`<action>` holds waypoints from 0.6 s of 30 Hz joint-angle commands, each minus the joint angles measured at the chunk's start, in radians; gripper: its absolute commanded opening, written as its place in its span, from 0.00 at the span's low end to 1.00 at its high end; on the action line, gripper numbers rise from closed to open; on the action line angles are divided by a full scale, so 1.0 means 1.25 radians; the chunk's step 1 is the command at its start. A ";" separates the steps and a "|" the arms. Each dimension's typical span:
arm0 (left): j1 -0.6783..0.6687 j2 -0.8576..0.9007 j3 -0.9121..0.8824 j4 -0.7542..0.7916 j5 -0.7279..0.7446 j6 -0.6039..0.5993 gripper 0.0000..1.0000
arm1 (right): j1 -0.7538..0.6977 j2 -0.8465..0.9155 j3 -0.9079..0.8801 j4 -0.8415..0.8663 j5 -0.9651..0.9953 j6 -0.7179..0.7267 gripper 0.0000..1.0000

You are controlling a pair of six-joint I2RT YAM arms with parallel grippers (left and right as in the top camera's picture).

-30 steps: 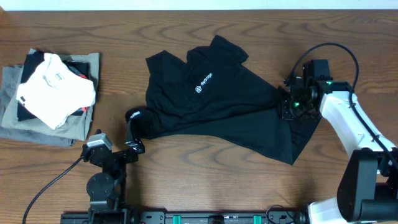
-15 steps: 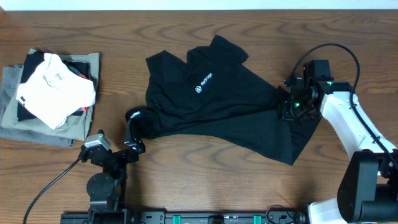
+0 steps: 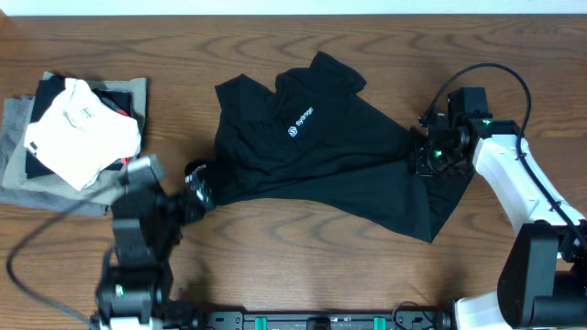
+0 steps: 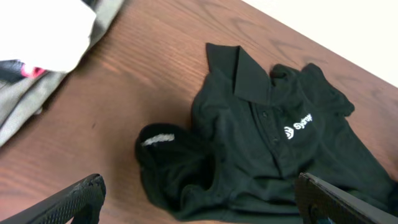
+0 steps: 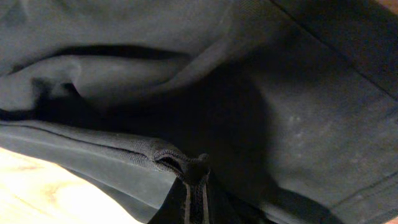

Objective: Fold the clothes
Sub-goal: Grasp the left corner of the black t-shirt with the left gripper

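A black polo shirt [image 3: 321, 151] with a white chest logo lies crumpled and spread across the middle of the table. My left gripper [image 3: 194, 194] is open and empty, just in front of the shirt's left sleeve. In the left wrist view the sleeve [image 4: 163, 144] with its white mark lies ahead of the two spread fingers of that gripper [image 4: 199, 186]. My right gripper [image 3: 425, 161] is at the shirt's right edge. In the right wrist view its fingers [image 5: 196, 186] are shut on a pinched fold of the shirt's hem [image 5: 174, 158].
A pile of folded clothes [image 3: 78, 137], white on top of grey and black, sits at the far left; it also shows in the left wrist view [image 4: 43, 37]. Bare wooden table [image 3: 303, 266] lies in front of the shirt.
My left arm has moved only slightly, its gripper still near the shirt's left sleeve. The right arm and the shirt have not moved.
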 commanded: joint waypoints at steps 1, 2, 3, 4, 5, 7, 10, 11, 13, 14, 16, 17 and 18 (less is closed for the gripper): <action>0.004 0.126 0.046 -0.004 0.056 0.027 0.98 | 0.007 -0.014 0.012 -0.001 -0.027 0.011 0.01; 0.004 0.161 0.048 0.016 0.064 0.017 0.98 | 0.007 -0.014 0.012 -0.002 -0.028 0.011 0.01; 0.004 0.195 0.050 0.029 0.063 -0.002 0.98 | 0.007 -0.014 0.012 -0.002 -0.029 0.011 0.01; 0.004 0.224 0.055 0.032 0.063 -0.018 0.98 | 0.007 -0.014 0.012 -0.003 -0.029 0.011 0.01; 0.004 0.257 0.062 0.030 0.057 -0.042 0.98 | 0.007 -0.014 0.012 -0.004 -0.029 0.011 0.01; 0.004 0.317 0.080 0.010 0.041 -0.109 0.98 | 0.007 -0.014 0.012 -0.006 -0.029 0.011 0.01; 0.004 0.397 0.109 -0.022 0.033 -0.182 0.98 | 0.007 -0.014 0.012 -0.005 -0.028 0.011 0.01; 0.004 0.418 0.117 -0.028 0.033 -0.190 0.98 | 0.007 -0.014 0.012 -0.005 -0.028 0.011 0.01; 0.004 0.461 0.128 -0.029 0.014 -0.206 0.98 | 0.007 -0.014 0.012 -0.005 -0.029 0.011 0.01; 0.004 0.482 0.130 -0.027 -0.011 -0.224 0.98 | 0.007 -0.014 0.012 -0.005 -0.028 0.011 0.01; 0.004 0.519 0.131 -0.018 -0.047 -0.248 0.98 | 0.007 -0.014 0.012 -0.003 -0.029 0.011 0.01; 0.004 0.541 0.131 -0.007 -0.048 -0.247 0.98 | 0.007 -0.014 0.012 -0.003 -0.029 0.011 0.01; 0.004 0.558 0.131 0.000 -0.047 -0.248 0.98 | 0.007 -0.014 0.012 -0.003 -0.029 0.011 0.01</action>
